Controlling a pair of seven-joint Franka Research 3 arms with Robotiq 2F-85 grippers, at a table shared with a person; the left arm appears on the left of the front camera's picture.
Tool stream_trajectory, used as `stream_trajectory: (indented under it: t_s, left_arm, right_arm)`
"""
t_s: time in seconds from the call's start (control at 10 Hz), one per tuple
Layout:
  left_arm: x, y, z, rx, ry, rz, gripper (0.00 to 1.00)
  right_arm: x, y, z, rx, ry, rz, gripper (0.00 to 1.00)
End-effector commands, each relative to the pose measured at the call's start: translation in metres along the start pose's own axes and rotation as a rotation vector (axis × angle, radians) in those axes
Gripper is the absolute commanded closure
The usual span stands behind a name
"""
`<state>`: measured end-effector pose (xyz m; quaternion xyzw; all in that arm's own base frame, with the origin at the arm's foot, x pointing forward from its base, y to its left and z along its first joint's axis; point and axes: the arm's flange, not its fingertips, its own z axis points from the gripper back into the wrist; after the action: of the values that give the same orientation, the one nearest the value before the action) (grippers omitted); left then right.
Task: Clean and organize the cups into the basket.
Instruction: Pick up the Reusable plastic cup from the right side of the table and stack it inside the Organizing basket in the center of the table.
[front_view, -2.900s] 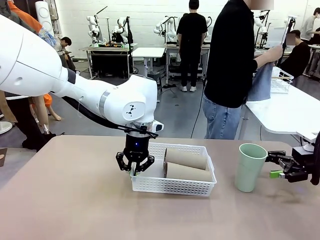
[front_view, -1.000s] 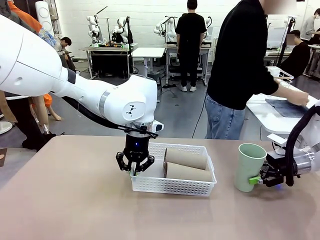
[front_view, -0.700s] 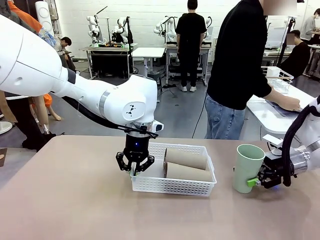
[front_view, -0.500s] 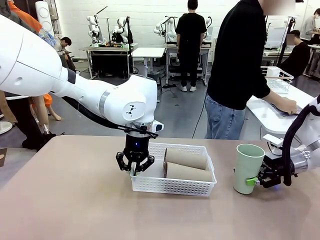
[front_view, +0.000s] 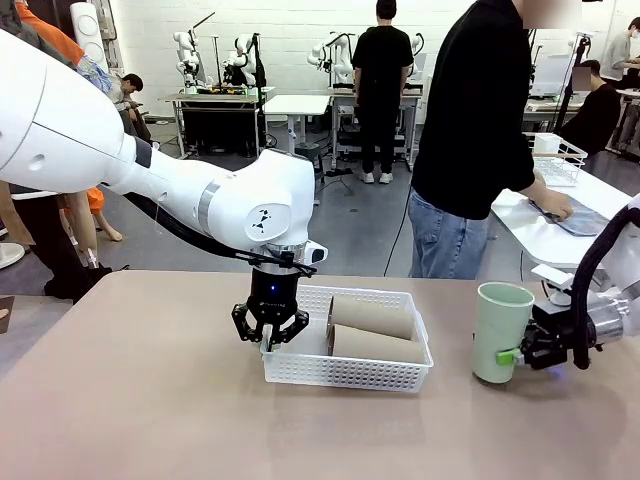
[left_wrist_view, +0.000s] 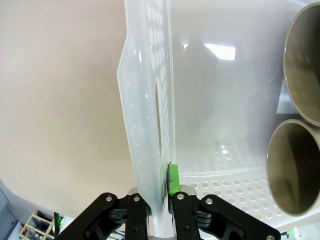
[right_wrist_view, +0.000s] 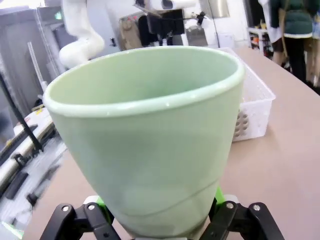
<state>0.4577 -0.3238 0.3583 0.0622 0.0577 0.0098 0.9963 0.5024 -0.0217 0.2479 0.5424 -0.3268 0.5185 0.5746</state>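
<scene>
2 taupe cups (front_view: 372, 316) lying in basket (front_view: 345, 376), frame centre: done. mint cup (front_view: 500, 330) upright at right of frame, outside basket: 1 left. right gripper (front_view: 512, 355) clamped on its lower part; left gripper (front_view: 268, 340) pinched shut on basket's left wall.

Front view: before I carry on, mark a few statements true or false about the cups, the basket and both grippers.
1. Two taupe cups lie on their sides in the basket. True.
2. The mint cup is in the basket. False: it is upright outside it, gripped low by the right gripper.
3. The left gripper pinches the basket's end wall. True.
4. The person's hand reaches for the mint cup. False: it is on another table behind.
</scene>
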Motion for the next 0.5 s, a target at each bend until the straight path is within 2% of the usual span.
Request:
stream_trajectory:
  t_s: [0.0,0.2,0.4]
  left_arm:
    - [-0.001,0.001,0.000,-0.002,-0.005,-0.008,1.00]
    - [-0.001,0.001,0.000,-0.002,-0.005,-0.008,1.00]
    - [-0.001,0.001,0.000,-0.002,-0.005,-0.008,1.00]
  right_arm:
    - [0.083,0.059,0.017,-0.083,-0.021,-0.154,0.24]
    - [0.140,0.091,0.033,-0.153,0.009,-0.207,0.24]
    - [0.172,0.114,0.040,-0.215,0.039,-0.186,0.24]
